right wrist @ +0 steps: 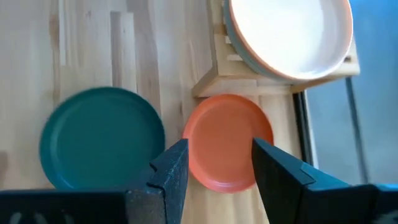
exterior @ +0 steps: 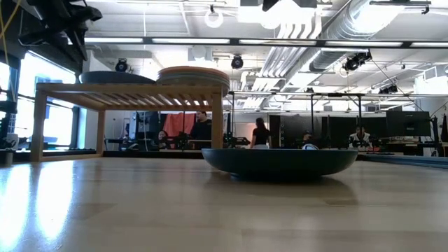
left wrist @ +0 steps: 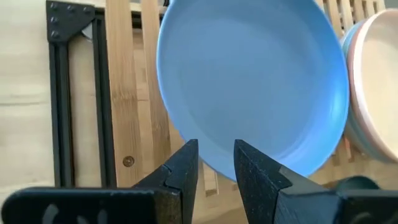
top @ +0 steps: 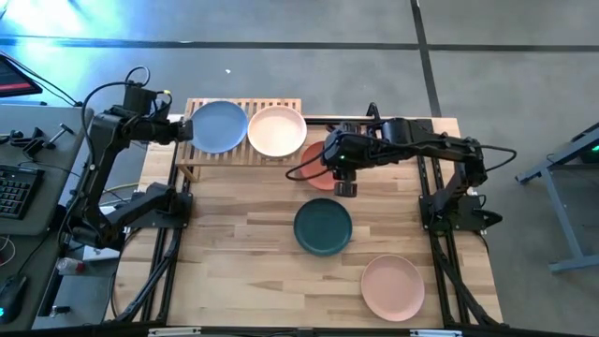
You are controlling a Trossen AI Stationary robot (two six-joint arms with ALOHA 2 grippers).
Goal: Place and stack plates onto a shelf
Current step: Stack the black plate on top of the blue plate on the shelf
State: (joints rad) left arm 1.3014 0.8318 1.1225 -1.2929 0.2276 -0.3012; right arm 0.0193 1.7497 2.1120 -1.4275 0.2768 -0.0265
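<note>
A round matte plate and a stack of plates are lying flat on the slatted light-wood shelf (top: 245, 140), light blue plate (top: 218, 125) before the unclenched left gripper (top: 184, 130), while the unclenched right gripper (top: 345, 178) is hovering over the terracotta plate (top: 315, 166) beside the shelf.

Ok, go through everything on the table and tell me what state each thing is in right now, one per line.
Light blue plate: flat on the shelf.
Beige plate: tops a stack on the shelf.
Terracotta plate: on the table beside the shelf.
Dark teal plate: on the table.
Pink plate: on the table.
Left gripper: open, at the blue plate's rim.
Right gripper: open, above the terracotta plate.
</note>
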